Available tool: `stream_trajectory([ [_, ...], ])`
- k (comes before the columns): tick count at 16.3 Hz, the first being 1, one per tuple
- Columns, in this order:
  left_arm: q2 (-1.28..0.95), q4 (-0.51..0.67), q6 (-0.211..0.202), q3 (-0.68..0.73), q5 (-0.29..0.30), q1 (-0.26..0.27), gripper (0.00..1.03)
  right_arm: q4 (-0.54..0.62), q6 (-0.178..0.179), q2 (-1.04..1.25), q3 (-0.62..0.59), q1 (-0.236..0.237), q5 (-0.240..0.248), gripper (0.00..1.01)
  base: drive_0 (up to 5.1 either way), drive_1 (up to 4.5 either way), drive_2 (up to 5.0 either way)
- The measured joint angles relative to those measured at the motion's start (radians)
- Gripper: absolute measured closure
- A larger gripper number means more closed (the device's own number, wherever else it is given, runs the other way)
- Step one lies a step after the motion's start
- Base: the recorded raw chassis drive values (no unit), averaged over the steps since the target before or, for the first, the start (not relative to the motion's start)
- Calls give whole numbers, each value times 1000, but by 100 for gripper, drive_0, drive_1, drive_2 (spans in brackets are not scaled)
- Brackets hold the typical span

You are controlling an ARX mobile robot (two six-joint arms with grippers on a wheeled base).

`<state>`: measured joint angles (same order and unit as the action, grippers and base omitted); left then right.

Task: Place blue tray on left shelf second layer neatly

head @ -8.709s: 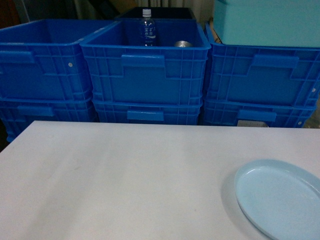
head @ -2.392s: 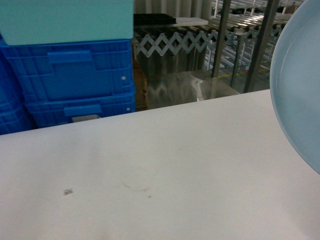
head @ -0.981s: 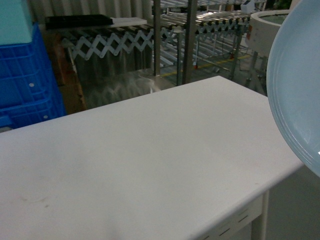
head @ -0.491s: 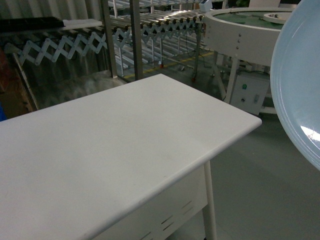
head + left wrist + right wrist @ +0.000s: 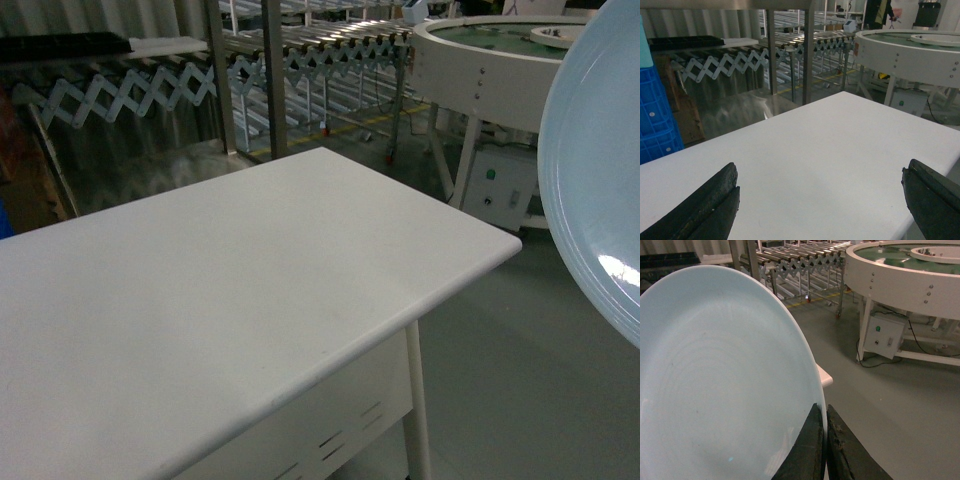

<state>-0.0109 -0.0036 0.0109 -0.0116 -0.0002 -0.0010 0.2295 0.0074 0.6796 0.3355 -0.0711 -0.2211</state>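
Base has swung right off the crates, blue tray pinched at its rim by right end effector, left end effector spread over worktop; keep tray level while locating shelf.

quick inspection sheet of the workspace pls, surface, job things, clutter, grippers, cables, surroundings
surface: white table, top bare in the head and left wrist views
job's things: blue tray held up off the table, rim pinched by the right gripper; target shelf not clearly identifiable
clutter: nothing seen on the table
grippers: right gripper shut on the tray rim; left gripper open over the table, holding nothing
cables: dark cable on the floor beside the control box
surroundings: roller conveyor, round white carousel, blue crates at left
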Motion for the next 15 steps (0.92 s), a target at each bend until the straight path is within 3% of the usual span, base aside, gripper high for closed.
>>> stream_trajectory([
  [6,0,0,0,0,-1,0,5,2,0,-1,0,0,-4,99,398,-96,-339],
  [15,0,0,0,0,-1,0,5,2,0,2,0,-1,-3,99,273,-233,-486],
])
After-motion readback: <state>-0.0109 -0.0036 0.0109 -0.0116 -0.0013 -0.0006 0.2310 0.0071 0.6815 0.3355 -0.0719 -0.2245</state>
